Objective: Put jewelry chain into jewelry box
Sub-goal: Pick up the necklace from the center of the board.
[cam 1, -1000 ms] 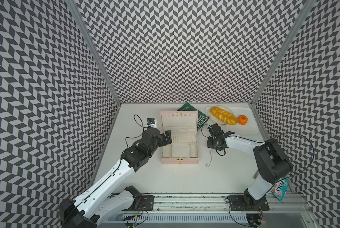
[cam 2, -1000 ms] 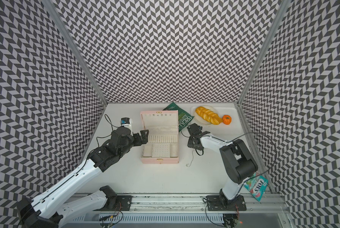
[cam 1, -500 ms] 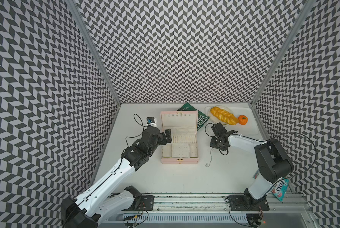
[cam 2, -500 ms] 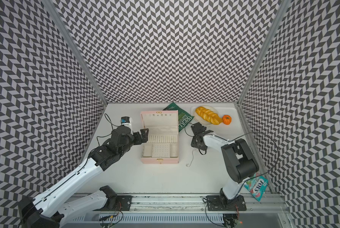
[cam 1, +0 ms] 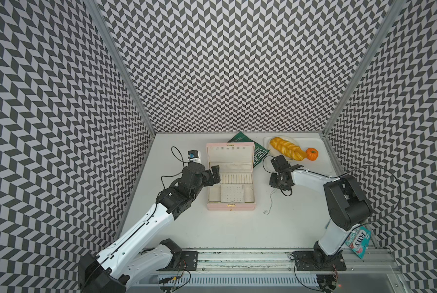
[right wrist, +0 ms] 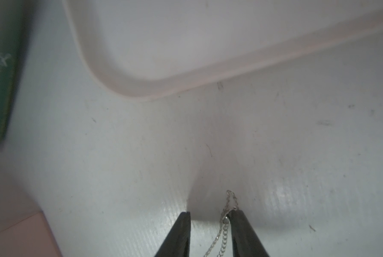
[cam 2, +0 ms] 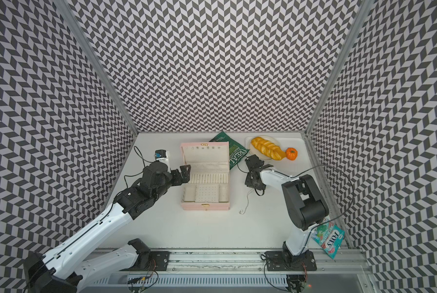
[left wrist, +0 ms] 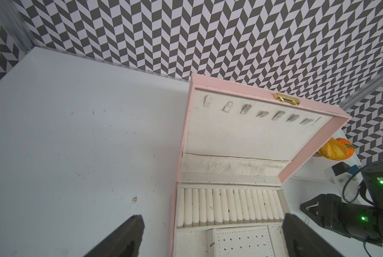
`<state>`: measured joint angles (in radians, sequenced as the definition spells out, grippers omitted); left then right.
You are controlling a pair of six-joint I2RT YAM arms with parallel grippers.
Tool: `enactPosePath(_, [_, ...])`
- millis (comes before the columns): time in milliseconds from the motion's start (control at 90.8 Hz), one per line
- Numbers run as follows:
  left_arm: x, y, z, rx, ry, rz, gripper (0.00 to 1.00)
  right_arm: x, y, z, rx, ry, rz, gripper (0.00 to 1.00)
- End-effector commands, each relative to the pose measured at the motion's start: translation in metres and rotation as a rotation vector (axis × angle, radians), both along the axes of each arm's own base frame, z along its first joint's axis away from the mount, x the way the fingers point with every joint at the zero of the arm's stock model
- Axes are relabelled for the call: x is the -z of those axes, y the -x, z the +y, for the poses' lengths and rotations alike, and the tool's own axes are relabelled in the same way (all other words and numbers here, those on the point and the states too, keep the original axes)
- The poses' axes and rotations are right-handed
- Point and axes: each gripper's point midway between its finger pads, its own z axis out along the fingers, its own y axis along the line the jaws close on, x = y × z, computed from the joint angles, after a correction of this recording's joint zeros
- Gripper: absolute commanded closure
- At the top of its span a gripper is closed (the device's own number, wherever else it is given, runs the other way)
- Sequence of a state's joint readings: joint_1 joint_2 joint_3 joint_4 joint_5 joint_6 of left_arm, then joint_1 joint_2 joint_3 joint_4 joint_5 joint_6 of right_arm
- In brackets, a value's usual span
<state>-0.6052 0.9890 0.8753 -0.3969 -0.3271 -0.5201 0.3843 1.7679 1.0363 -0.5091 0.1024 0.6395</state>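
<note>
The jewelry chain (cam 1: 270, 203) lies stretched out on the surface (cam 1: 212, 233), just beside the open jewelry box (cam 1: 230, 206) on the right arm's side, not inside it. The right gripper (right wrist: 210, 212) sits low over the chain's far end. Its 2 fingers (right wrist: 244, 227) stand apart, with the links between them and against 1 finger, not clamped. The left gripper (left wrist: 214, 217) hangs wide apart by the box's left wall, holding nothing. The chain looks very light, limp and slippery, likely to slip or snag. A firm pinch across the links at that end seems best.
</note>
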Motion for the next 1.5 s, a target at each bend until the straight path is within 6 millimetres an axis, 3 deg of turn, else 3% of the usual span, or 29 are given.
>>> enactPosePath(0, [-0.003, -0.001, 0.002, 0.001, 0.011, -0.02, 0.0, 0.014, 0.013, 0.0, -0.027, 0.027, 0.066, 0.66])
enactPosePath(341, [-0.005, 0.001, 0.005, -0.006, 0.014, -0.028, 0.0, 0.023, 0.034, -0.006, -0.109, 0.105, 0.148, 0.69])
enactPosePath(683, [-0.007, 0.002, 0.006, -0.007, 0.012, -0.033, 0.0, 0.04, 0.032, 0.001, -0.2, 0.11, 0.23, 0.72])
enactPosePath(1046, [-0.009, 0.004, 0.008, -0.011, 0.021, -0.041, 0.0, 0.042, 0.029, 0.005, -0.247, 0.097, 0.277, 0.79])
enactPosePath(1234, [-0.01, 0.004, 0.011, -0.019, 0.015, -0.042, 0.0, 0.034, 0.023, 0.001, -0.222, 0.092, 0.242, 0.88])
enactPosePath(1322, [-0.01, 0.004, 0.011, -0.019, 0.015, -0.041, 0.0, 0.023, 0.016, 0.001, -0.211, 0.092, 0.203, 0.89])
enactPosePath(1487, [-0.01, 0.004, 0.009, -0.013, 0.016, -0.034, 0.0, -0.001, 0.004, 0.005, -0.189, 0.066, 0.114, 1.0])
